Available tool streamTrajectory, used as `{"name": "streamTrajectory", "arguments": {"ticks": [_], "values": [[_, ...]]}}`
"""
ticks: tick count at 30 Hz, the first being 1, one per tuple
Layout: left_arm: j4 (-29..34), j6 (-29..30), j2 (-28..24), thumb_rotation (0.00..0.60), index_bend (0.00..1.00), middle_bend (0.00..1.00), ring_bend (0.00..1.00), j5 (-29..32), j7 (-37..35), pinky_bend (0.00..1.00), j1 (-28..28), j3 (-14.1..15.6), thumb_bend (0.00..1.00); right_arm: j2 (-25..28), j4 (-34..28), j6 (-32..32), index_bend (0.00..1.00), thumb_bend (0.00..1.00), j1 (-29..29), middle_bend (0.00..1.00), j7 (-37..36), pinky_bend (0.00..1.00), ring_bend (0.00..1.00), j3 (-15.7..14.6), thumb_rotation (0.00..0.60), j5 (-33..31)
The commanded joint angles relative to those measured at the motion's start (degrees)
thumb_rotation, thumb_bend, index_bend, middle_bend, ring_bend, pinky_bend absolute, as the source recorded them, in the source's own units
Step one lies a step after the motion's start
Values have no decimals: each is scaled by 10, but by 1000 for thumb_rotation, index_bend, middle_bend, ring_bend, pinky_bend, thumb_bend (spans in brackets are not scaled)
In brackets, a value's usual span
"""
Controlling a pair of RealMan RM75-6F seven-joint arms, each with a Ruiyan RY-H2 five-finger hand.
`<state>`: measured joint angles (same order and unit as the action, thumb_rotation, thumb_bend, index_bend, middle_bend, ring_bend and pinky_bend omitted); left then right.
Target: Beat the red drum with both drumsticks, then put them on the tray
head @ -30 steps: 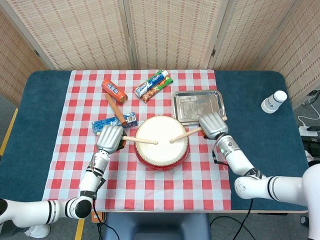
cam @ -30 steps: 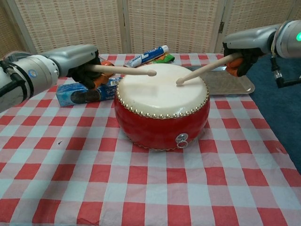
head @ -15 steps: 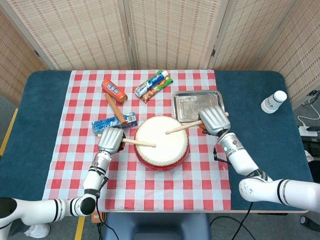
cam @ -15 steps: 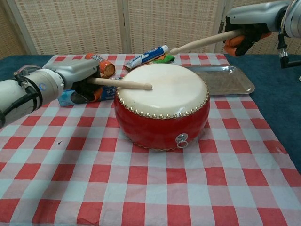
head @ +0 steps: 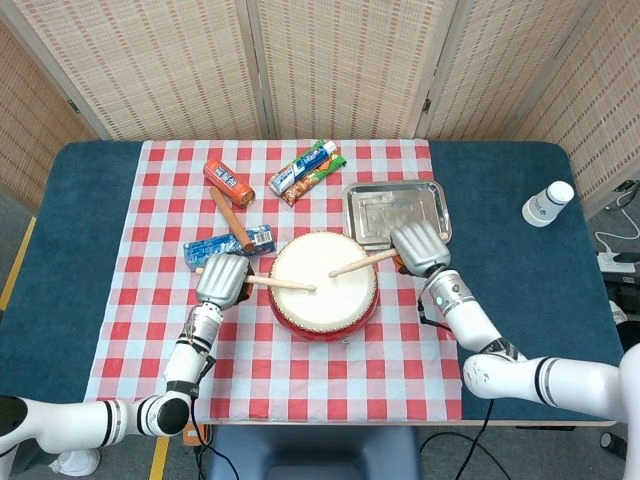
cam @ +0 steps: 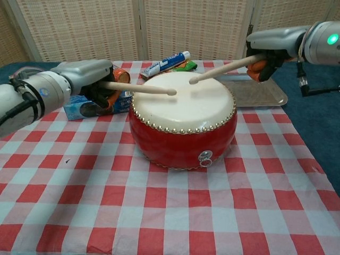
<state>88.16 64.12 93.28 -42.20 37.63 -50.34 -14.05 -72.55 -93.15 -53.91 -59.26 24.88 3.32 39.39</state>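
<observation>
My left robot hand (head: 221,279) grasps one drumstick (cam: 143,89) by its butt end; the stick runs out to the right of that hand, nearly level, and its tip sits over the white skin of the red drum (head: 323,284). From the chest view I cannot tell whether the tip touches the skin or hangs just above it.

My right robot hand (head: 421,247) grasps the other drumstick (head: 362,263), which slants from that hand down and to the left, its tip over the far part of the drumhead, seemingly just clear of it. The two tips are near each other but apart.

The drum stands on the checked cloth (head: 290,372) between my two robot hands. The metal tray (head: 396,211) lies just behind my right robot hand, touching nothing I hold.

Behind my left robot hand lie a blue packet (head: 230,246) and an orange tube (head: 228,181); further back and to its right is a toothpaste box (head: 303,167). A white cup (head: 547,203) stands on the bench well to the right of my right robot hand.
</observation>
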Motion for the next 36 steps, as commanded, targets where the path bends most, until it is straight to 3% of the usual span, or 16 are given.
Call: {"name": "streamTrajectory", "arguments": {"ticks": [1, 5, 10, 12, 20, 22, 26, 32, 36], "values": [[-20, -14, 13, 600, 1000, 1000, 990, 17, 7, 1000, -7, 2, 621, 41, -43, -15, 1000, 666, 17, 1000, -24, 1000, 1000, 24, 600, 34], [18, 22, -12, 600, 1000, 1000, 990, -24, -20, 1000, 7, -11, 622, 23, -16, 14, 1000, 667, 12, 1000, -4, 1000, 1000, 16, 600, 15], [66, 45, -42, 600, 1000, 1000, 989, -58, -21, 1000, 15, -14, 622, -38, 62, 56, 1000, 666, 0, 1000, 44, 1000, 1000, -13, 600, -23], [66, 42, -39, 600, 1000, 1000, 989, -56, -16, 1000, 13, -11, 622, -51, 74, 49, 1000, 667, 2, 1000, 43, 1000, 1000, -7, 600, -21], [-14, -1, 19, 600, 1000, 1000, 988, -2, 38, 1000, -13, 15, 621, 18, -8, 6, 1000, 667, 32, 1000, -25, 1000, 1000, 48, 600, 44], [-15, 3, 23, 600, 1000, 1000, 986, 4, 34, 1000, -13, 8, 622, 32, -21, 4, 1000, 666, 36, 1000, -25, 1000, 1000, 51, 600, 49], [24, 37, -3, 600, 1000, 1000, 986, -36, 3, 1000, 2, -7, 622, 21, -1, 29, 1000, 666, 31, 1000, -7, 1000, 1000, 40, 600, 28], [83, 59, -45, 600, 1000, 1000, 985, -73, -7, 1000, 15, -12, 621, -42, 76, 71, 1000, 666, 13, 1000, 52, 1000, 1000, 2, 600, -24], [61, 40, -26, 600, 1000, 1000, 984, -51, 0, 1000, 11, -4, 621, -39, 64, 48, 1000, 666, 21, 1000, 36, 1000, 1000, 19, 600, -14]]}}
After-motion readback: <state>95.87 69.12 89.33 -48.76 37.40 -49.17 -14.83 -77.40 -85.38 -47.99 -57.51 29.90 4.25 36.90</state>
